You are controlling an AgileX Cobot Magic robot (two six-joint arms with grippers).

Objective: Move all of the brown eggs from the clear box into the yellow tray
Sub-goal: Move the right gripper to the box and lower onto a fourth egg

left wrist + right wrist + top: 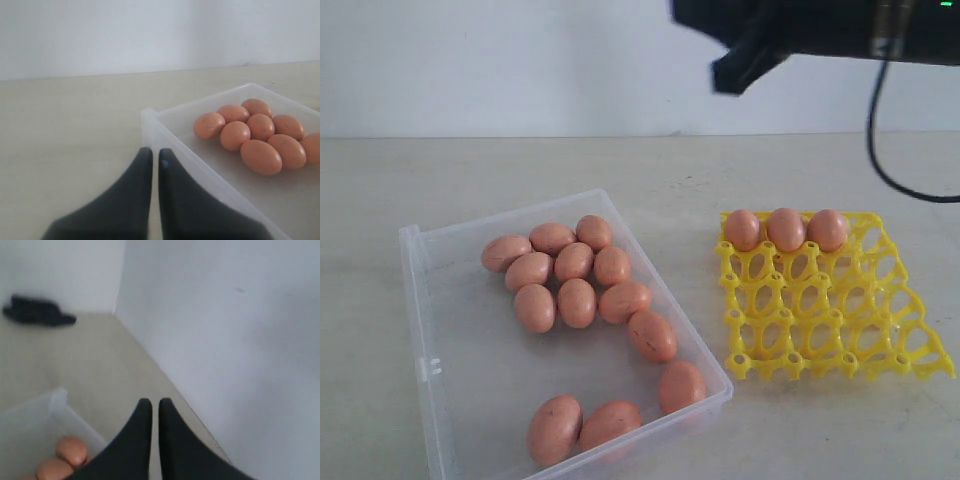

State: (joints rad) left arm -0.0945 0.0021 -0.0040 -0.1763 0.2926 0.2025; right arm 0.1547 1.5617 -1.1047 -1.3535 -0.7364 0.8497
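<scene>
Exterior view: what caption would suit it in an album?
Thirteen brown eggs lie in the clear box; three more sit in an edge row of the yellow tray, robot arm overhead.

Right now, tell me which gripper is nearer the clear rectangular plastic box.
Left, seemingly. The left gripper hovers well above the table, fingers shut, just outside a corner of the clear box. The right gripper hangs high above the table, farther off.

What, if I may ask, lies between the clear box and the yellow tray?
Nothing: in the exterior view, only a bare strip of tabletop separates the clear box from the yellow tray.
</scene>
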